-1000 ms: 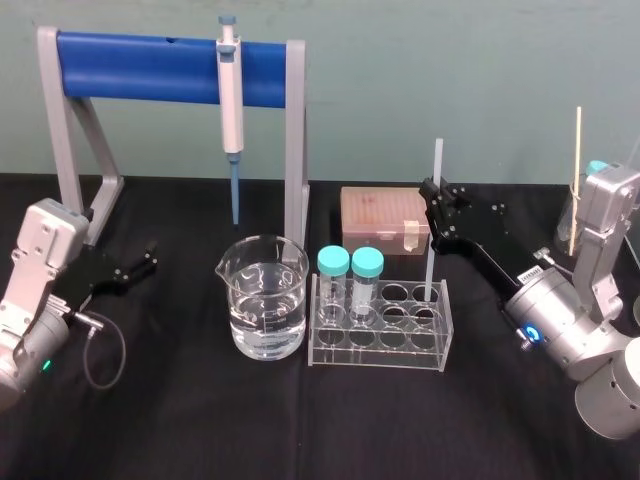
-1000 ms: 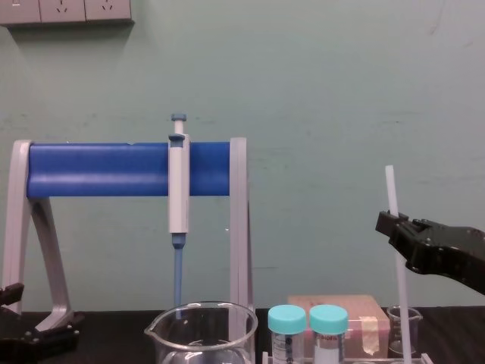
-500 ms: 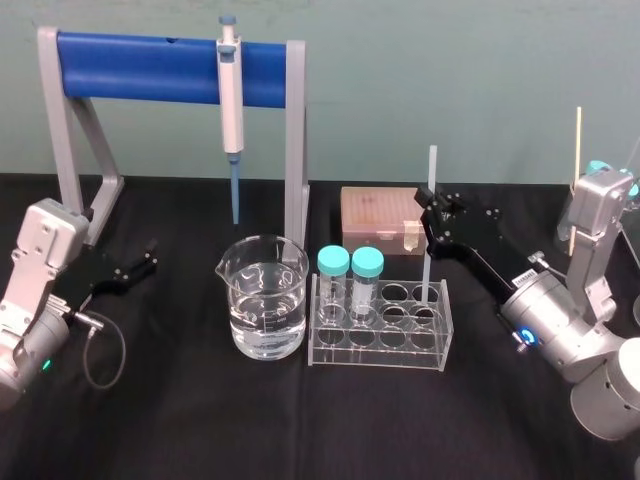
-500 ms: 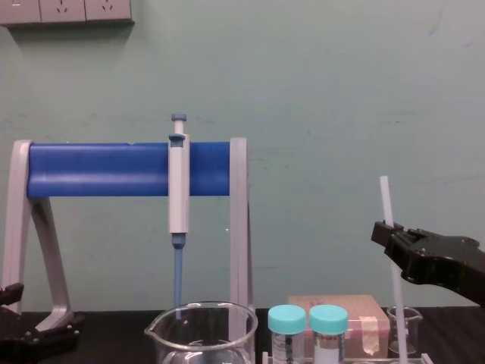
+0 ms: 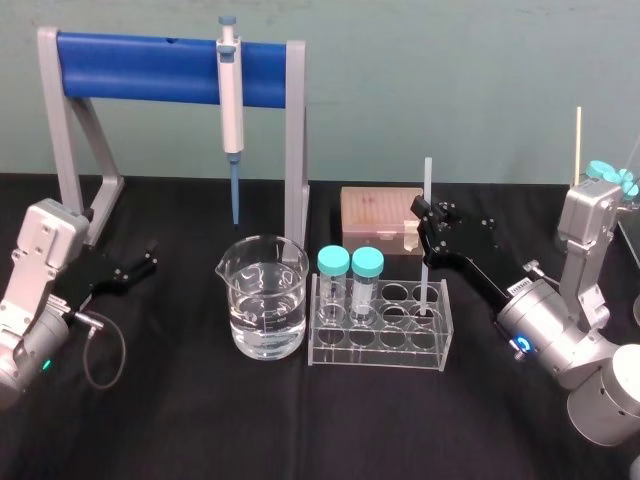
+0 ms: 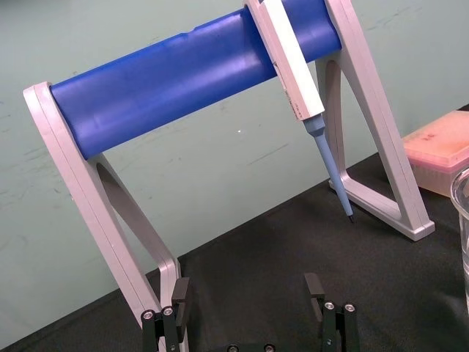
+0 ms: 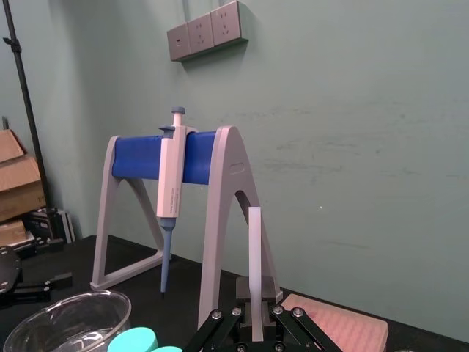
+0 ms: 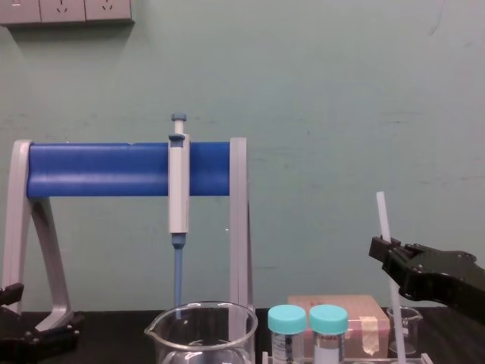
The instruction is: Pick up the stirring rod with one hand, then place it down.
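Head view showed the right gripper [image 5: 424, 215] over the right end of the clear tube rack [image 5: 380, 345], its black jaws closed on the stirring rod [image 5: 427, 180]. The rod stood nearly upright, its top well above the jaws and its lower end down inside one of the rack's right-end holes; whether it touched the bottom could not be told. Open room lay mainly above and to the right of the rod, over bare black table [image 5: 200, 420], and in front of the rack toward the robot. Just behind the gripper sat the pink tip box [image 5: 375, 212], close enough to crowd any backward move. To the rod's left, two teal-capped tubes [image 5: 350, 263] stood in the rack's left holes, with empty holes between them and the rod. Just left of the rack stood the large glass beaker [image 5: 265, 297], partly filled with clear liquid. Behind the beaker rose the grey stand with its blue bar [image 5: 140, 68], and the grey-and-blue pipette [image 5: 231, 100] hung from it, tip pointing down behind the beaker. In the chest view a small beaker [image 8: 402, 334] stood behind the rod, beside the box. At the far right a thin pale stick [image 5: 578, 150] stood upright behind the right arm. The left gripper [image 5: 148, 262] rested low at the table's left side near the stand's foot, well apart from everything else, with its fingers [image 6: 316, 287] spread wide and holding nothing.
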Controlling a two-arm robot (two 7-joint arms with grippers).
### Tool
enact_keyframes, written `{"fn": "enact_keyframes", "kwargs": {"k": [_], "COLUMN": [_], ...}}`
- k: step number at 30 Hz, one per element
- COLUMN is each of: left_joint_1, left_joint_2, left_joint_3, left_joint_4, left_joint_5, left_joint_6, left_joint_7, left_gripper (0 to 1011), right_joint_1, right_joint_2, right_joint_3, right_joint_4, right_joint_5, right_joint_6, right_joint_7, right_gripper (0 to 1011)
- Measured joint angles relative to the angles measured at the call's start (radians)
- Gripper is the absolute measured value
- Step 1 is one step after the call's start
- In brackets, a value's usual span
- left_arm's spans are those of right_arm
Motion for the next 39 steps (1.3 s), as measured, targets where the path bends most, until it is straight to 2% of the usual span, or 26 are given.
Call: {"fn": "enact_keyframes", "kwargs": {"k": [39], "left_joint_1": [0.000], "left_joint_2": [0.000], "left_joint_3": [0.000], "left_joint_4": [0.000], "left_joint_5": [0.000], "left_joint_6": [0.000], "left_joint_7": [0.000], "left_gripper": [1000], "right_joint_1": [-0.015], "right_joint_2": [-0.001], "right_joint_3": [-0.003], "right_joint_4": [0.026], "right_joint_5": [-0.018], "right_joint_6": [0.011], "right_joint_7": [-0.003], "right_gripper": [68]}}
